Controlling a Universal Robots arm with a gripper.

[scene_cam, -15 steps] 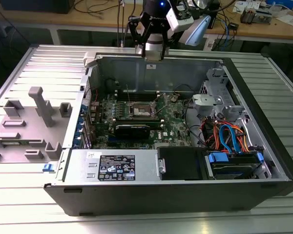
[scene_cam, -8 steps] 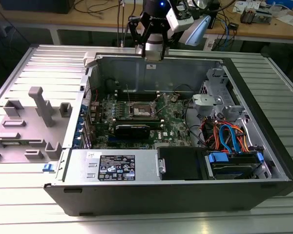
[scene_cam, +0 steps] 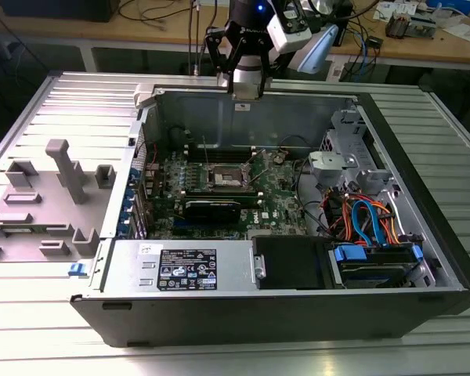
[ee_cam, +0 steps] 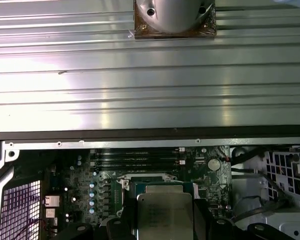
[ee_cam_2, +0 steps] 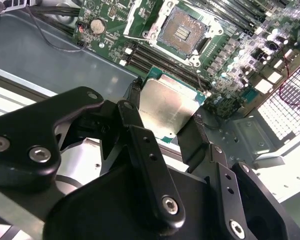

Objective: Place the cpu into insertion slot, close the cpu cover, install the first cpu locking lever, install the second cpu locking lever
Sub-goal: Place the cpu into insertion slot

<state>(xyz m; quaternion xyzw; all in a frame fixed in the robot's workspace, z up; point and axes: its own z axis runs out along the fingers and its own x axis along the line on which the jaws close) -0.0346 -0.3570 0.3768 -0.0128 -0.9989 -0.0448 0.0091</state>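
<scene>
My gripper point(scene_cam: 247, 84) hangs above the back wall of the open computer case point(scene_cam: 423, 235) and is shut on the cpu. In both wrist views the cpu point(ee_cam_2: 167, 107) point(ee_cam: 165, 212) is a flat silver-grey square chip with green edges, pinched between the two black fingers point(ee_cam_2: 135, 95). The insertion slot point(scene_cam: 223, 179) point(ee_cam_2: 182, 32) lies uncovered on the green motherboard point(scene_cam: 278, 196), below and ahead of the chip. The chip partly hides the insertion slot point(ee_cam: 157, 181) in the first wrist view. The silvery cpu cover point(ee_cam_2: 139, 15) stands raised at the socket's edge.
A long black card point(scene_cam: 211, 207) lies just in front of the socket, with memory slots point(ee_cam_2: 155, 62) beside it. A power supply point(scene_cam: 180, 268) and drive bay with blue and orange cables point(scene_cam: 368, 223) fill the case's front and right. A grey fixture point(scene_cam: 63, 168) sits on the ribbed table.
</scene>
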